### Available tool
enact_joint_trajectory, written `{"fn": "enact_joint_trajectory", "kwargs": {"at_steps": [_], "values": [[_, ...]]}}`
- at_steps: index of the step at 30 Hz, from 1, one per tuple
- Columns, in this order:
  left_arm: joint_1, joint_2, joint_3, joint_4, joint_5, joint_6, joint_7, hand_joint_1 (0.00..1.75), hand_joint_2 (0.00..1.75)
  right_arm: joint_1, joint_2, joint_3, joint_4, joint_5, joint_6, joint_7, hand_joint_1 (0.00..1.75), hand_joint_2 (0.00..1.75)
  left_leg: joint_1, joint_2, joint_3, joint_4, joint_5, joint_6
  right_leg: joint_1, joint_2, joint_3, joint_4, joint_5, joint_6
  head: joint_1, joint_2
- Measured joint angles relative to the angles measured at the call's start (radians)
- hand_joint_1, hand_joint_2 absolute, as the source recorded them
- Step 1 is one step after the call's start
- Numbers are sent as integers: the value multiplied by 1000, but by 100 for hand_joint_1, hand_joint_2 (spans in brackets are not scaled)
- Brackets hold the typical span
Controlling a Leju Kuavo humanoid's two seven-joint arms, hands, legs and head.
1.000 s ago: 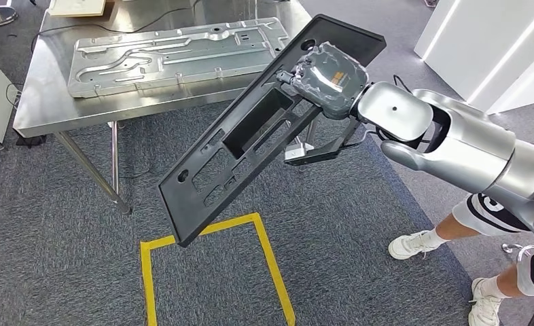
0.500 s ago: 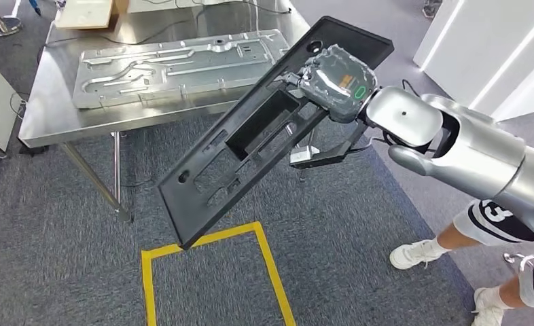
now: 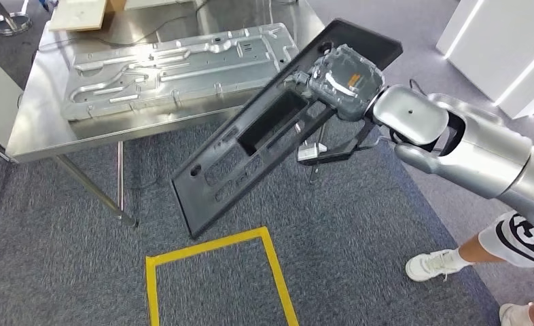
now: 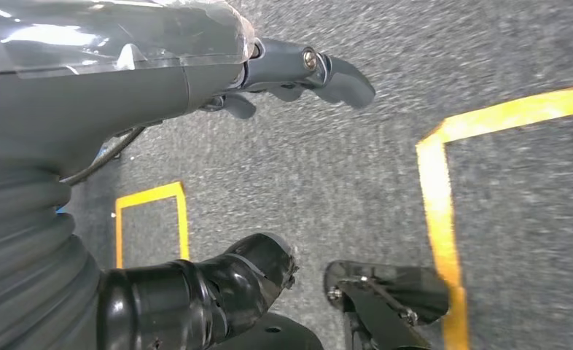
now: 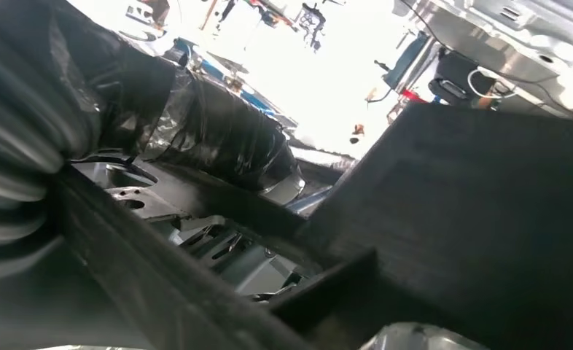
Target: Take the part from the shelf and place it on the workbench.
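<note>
The part (image 3: 264,142) is a long black plastic panel with cut-outs, held tilted in the air, its upper end over the workbench's near right corner and its lower end above the carpet. My right hand (image 3: 342,78) grips it near the upper end. In the right wrist view the black part (image 5: 473,219) lies close against the hand's taped thumb (image 5: 218,146). The steel workbench (image 3: 47,122) stands at the upper left. My left hand (image 4: 269,168) hangs over the carpet, thumb and fingers (image 4: 305,69) apart, with nothing between them.
A large silver stamped metal panel (image 3: 176,64) covers most of the workbench, with a cardboard box (image 3: 81,10) behind it. A yellow tape square (image 3: 213,272) marks the carpet below the part. A person's leg and shoe (image 3: 441,261) are at the right, white cabinets (image 3: 502,47) beyond.
The view has shifted and the workbench looks closer. The part's lower corner, earlier over the yellow tape, now hangs clear of it, nearer the bench. The right hand's grip is unchanged.
</note>
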Motion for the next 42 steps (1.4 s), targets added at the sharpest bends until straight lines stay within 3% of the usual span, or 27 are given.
{"fn": "enact_joint_trajectory", "kwargs": {"at_steps": [2, 3, 4, 5, 7, 8, 12, 14, 17, 18, 19, 21, 23, 28, 30, 32, 33, 34, 35, 37, 38, 40, 42], "values": [[-2, 0, 0, 0, 0, 0, -2, 0, 175, 3, 0, 0, 0, 0, 0, 1, 175, 175, 3, 1, -108, 138, -20, -6, 2, 1, 16, -3, -15, -3, 0, 0], [-1, 0, 0, 0, 0, 0, -2, 0, 175, 6, 0, 1, 0, 0, 0, 0, 175, 175, 3, 1, -149, 169, -4, -5, 4, 3, 27, -3, -24, -3, 0, 0], [0, 0, 0, 0, 0, 0, -2, 0, 175, 9, 0, 2, -1, 0, 0, 0, 175, 175, 2, 1, -170, 159, 35, 0, 7, 5, 40, -3, -34, -4, -1, 0], [2, 0, 0, 0, 1, 0, -2, 0, 175, 12, 0, 2, -1, 0, 0, -1, 175, 175, 0, 0, -172, 111, 94, 8, 10, 6, 56, -3, -45, -4, 0, 0], [4, 1, 0, 0, 1, 0, -2, 0, 175, 13, 0, 2, -1, 0, 0, -1, 175, 175, -8, 0, -146, -13, 197, 30, 16, 5, 82, -8, -64, -2, 0, 0], [4, 2, 1, 0, 1, 0, -2, 0, 175, 13, 0, 2, -1, 0, 0, 0, 175, 175, -12, 1, -131, -57, 220, 40, 16, 5, 89, -11, -70, 1, 0, 0], [-1, 2, 1, 0, 1, 1, -3, 0, 175, 13, -1, 2, -1, 0, 0, 0, 175, 175, -16, 2, -100, -119, 207, 56, 14, 4, 94, -23, -76, 19, 0, 0], [0, 1, 1, 0, 1, 0, -4, 0, 175, 12, -5, -2, -2, 0, -1, 0, 175, 175, -9, 3, -83, -143, 212, 60, 15, 4, 78, 16, -100, 26, 0, 0], [-1, 0, 1, 0, 1, 0, -4, 0, 175, 14, -13, -4, -2, 0, -2, 0, 175, 175, -8, 0, -75, -146, 206, 66, 13, 4, -31, 199, -170, 35, 0, 0], [-1, 0, 1, 0, 2, 0, -4, 0, 175, 17, -16, -2, -2, 0, -2, 0, 175, 175, -8, -1, -74, -142, 201, 66, 12, 4, -64, 240, -173, 39, 0, 0], [-2, 0, 1, 0, 2, 0, -4, 0, 175, 20, -18, -1, -2, 0, -2, 0, 175, 175, -7, -2, -73, -136, 195, 64, 10, 4, -80, 247, -155, 43, 0, 0], [-1, 0, 1, 0, 2, 0, -4, 0, 175, 21, -21, -1, -2, 0, -2, 0, 175, 175, -6, -3, -69, -120, 178, 58, 3, 3, -53, 151, -74, 48, 0, 0], [1, -1, 2, 0, 2, -1, -5, 0, 175, 19, -25, -4, -3, 0, -2, 0, 175, 175, -8, -4, -70, -98, 161, 47, 2, 5, -12, 50, -25, 45, 1, 0], [-2, 0, 3, 0, 3, -1, -6, 0, 175, 20, -33, -7, -6, 0, -2, 0, 175, 175, -11, -3, -79, -73, 138, 27, 2, 9, 2, 22, -24, 16, 0, 0], [-2, 0, 4, 0, 3, -1, -5, 0, 175, 19, -33, -9, -7, 0, -2, 0, 175, 175, -6, -1, -115, 3, 94, 14, -2, 8, 6, 17, -24, 7, 0, 0], [-2, 0, 4, 0, 3, -1, -3, 0, 175, 19, -33, -10, -7, 0, -2, 0, 175, 175, 1, -1, -182, 132, 39, 3, -2, 6, 7, 17, -26, 3, 0, 0], [-1, 0, 4, 0, 3, -1, -2, 0, 175, 20, -33, -10, -7, 0, -2, 0, 175, 175, 3, -1, -209, 179, 28, 1, -2, 6, 7, 18, -27, 2, 0, 0], [-1, 0, 4, 0, 3, -1, -1, 0, 175, 20, -33, -9, -7, 0, -2, 0, 175, 175, 5, -1, -220, 190, 39, 0, -2, 6, 8, 18, -28, 2, 0, 0], [0, 0, 5, 0, 3, -1, 0, 0, 175, 20, -33, -9, -7, 0, -2, 0, 175, 175, 6, -1, -212, 162, 68, 0, -2, 6, 10, 18, -30, 3, 0, 0], [0, 0, 5, 0, 3, -1, 2, 0, 175, 19, -33, -10, -7, 0, -2, 0, 175, 175, 6, 0, -153, 28, 142, 7, -2, 6, 17, 16, -37, 8, 0, 0], [-1, 1, 5, 0, 3, -1, 3, 0, 175, 19, -34, -11, -7, 0, -2, 0, 175, 175, 3, 0, -125, -33, 157, 11, -1, 7, 21, 13, -42, 13, 0, 0], [-2, 1, 5, 0, 2, 0, 3, 0, 175, 19, -34, -12, -8, 0, -2, -1, 175, 175, -3, 1, -94, -98, 150, 23, 0, 8, 32, 3, -44, 29, 0, 0], [-1, 1, 6, 0, 1, 0, 2, 0, 175, 19, -35, -13, -9, 0, -2, -1, 175, 175, -4, 0, -74, -120, 144, 39, -1, 7, 44, 1, -35, 45, 0, 0]]}}
